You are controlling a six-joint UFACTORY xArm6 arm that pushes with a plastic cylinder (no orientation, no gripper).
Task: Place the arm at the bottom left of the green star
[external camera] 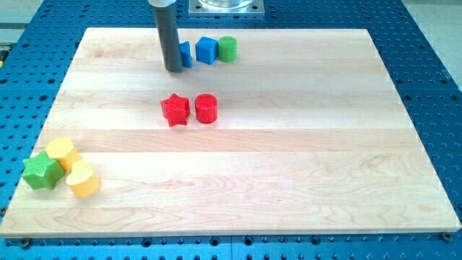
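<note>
Scanning from the view's left: green star [41, 172] sits at the board's [289, 180] bottom-left corner, close to the left edge. Touching or nearly touching it on its right are two yellow blocks, one yellow block above [63, 152] and one yellow block below [83, 180], shapes rounded but not clear.

Mid-board: red star [175, 110] just beside a red cylinder [206, 109], a narrow gap between them.

Top of board: my tip [174, 69] stands against the left side of a blue block [186, 54], which it partly hides; a second blue cube [207, 50] and a green cylinder [227, 48] follow to the right in a row. No jaws on this rig, only the rod, so nothing is open, closed or held.

Judgement: the tip is well apart from the green star, so most of the travel remains. The target spot lies off the star's lower-left corner, where little board is left before the edge. Best route looks to be a run down the view's left side, staying left of the red pair and of the upper yellow block, then curling under the star from the left. Coming in from the right would risk shoving the yellow blocks into the star.
</note>
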